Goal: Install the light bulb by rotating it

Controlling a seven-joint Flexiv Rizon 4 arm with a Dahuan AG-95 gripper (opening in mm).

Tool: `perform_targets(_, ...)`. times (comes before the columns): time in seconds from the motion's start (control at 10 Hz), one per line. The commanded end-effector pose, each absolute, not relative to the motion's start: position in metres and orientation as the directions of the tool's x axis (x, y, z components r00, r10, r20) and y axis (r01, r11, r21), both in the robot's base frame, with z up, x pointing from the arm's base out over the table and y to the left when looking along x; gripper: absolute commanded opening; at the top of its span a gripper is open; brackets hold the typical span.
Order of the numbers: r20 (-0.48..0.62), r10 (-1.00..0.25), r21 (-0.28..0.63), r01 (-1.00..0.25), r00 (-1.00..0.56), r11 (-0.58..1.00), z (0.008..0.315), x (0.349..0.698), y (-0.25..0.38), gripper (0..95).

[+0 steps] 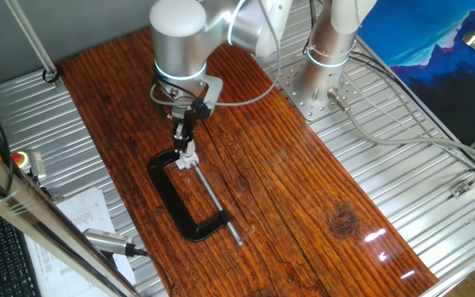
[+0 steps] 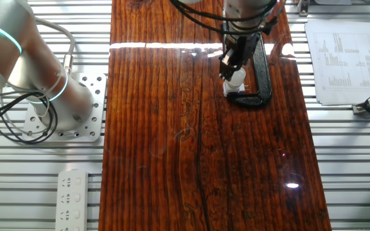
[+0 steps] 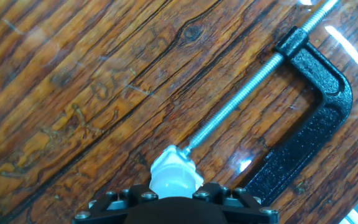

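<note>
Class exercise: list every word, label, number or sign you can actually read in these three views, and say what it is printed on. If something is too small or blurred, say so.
None can be read.
Printed sheet beside the wooden table: rows of print, too small to read.
Papers in one fixed view: print blurred.
C-clamp, light bulb and gripper: no lettering visible.

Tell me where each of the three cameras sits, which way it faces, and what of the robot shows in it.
One fixed view: high at one end of the wooden table, looking toward the arm's base; arm and gripper show above the black clamp.
The other fixed view: overhead from the opposite side; base at left, gripper over the white light bulb.
Hand view: on the hand, looking down its fingers at the light bulb and clamp screw.
All three share clamp and table.
</note>
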State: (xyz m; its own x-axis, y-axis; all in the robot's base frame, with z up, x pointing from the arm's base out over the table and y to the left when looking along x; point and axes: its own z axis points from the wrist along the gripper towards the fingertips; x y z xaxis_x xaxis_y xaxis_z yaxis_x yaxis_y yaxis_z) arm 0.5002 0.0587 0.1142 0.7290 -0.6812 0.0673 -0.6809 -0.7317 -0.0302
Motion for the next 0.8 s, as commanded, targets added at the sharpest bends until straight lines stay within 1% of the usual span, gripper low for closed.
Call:
perform_targets(0.1, 0.059, -0.694, -0.029, -0.694, 0.717, -0.72, 0.1142, 0.5025, 0.0599, 57.0)
perform_targets(0.8, 0.052, -0.695, -0.035, -0.694, 0.718, -0.719, 0.1084, 0.5081, 0.0548, 57.0)
